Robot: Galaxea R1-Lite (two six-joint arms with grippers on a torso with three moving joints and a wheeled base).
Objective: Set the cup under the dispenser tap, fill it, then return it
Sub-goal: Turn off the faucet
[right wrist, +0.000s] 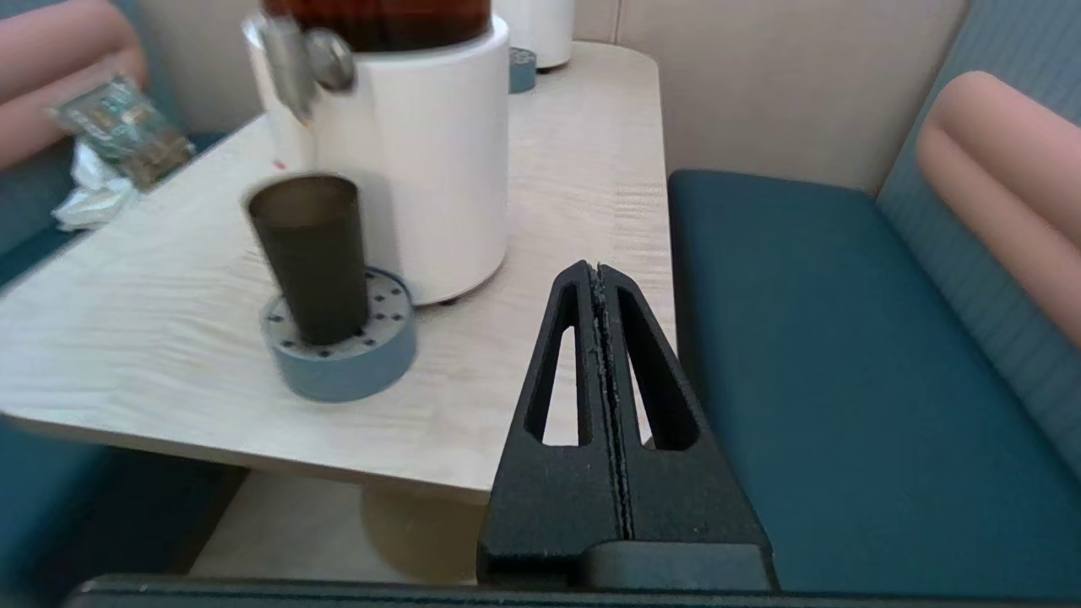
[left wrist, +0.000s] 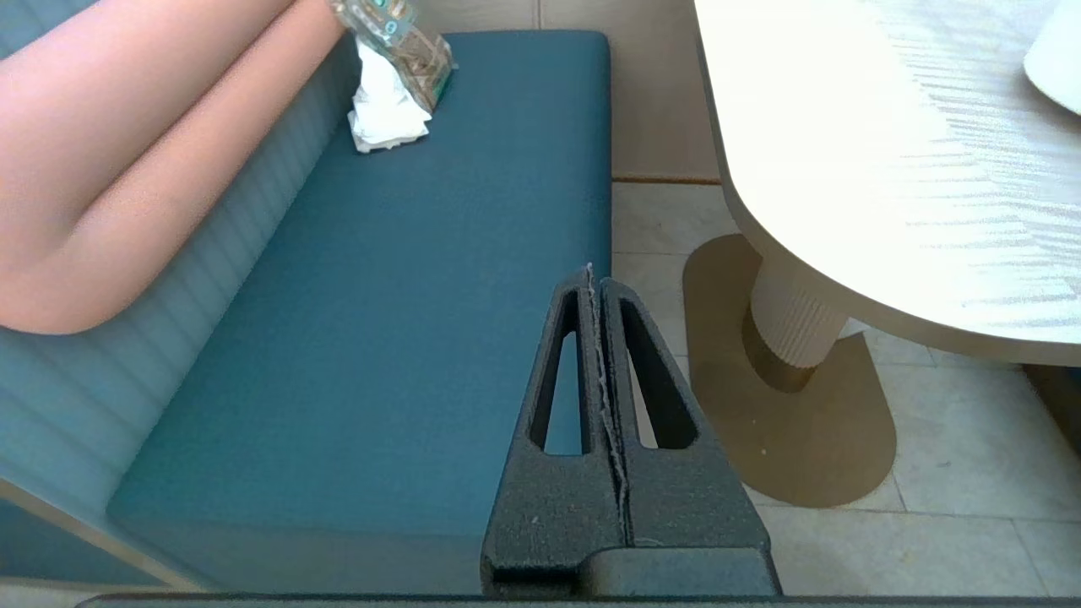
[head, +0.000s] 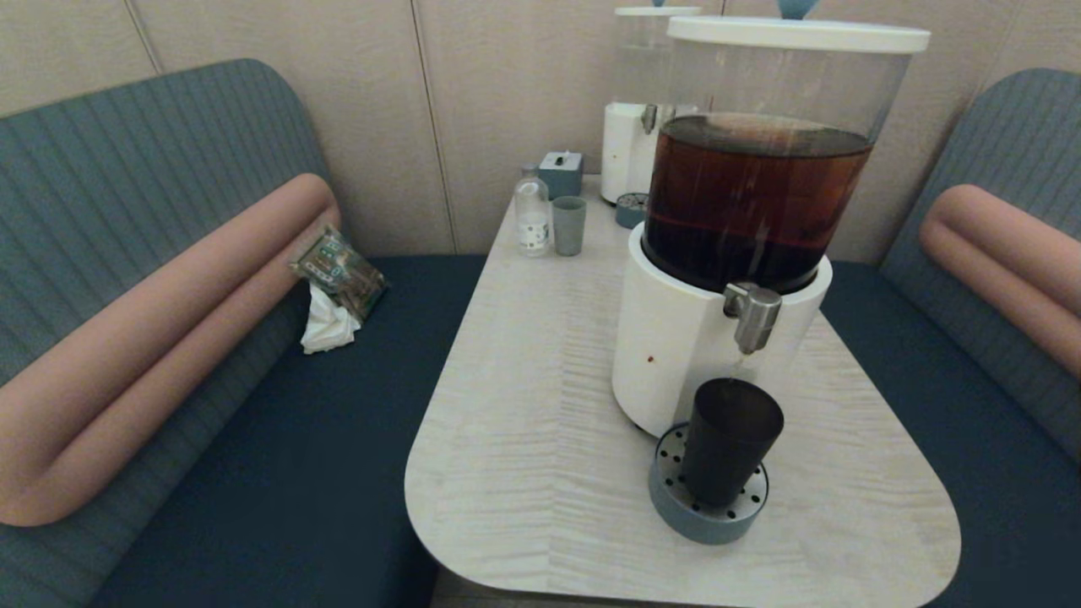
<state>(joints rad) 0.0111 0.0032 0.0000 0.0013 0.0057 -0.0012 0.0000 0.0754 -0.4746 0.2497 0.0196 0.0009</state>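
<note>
While the cup (head: 730,441) sits upright on the grey drip tray (head: 708,507) right under the dispenser tap (head: 752,314), at 5 o'clock on the bench (head: 540,439), it looks matte, dark, tapered, w/ no handle. Right gripper (right wrist: 598,268) clenched, empty, off the bench edge; left gripper (left wrist: 589,272) clenched too, parked over the sofa. Next grab should open wide & take it mid-body, level.

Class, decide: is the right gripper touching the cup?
Apart. In the right wrist view the shut right gripper sits off the table's edge, with bare tabletop between it and the cup.
</note>
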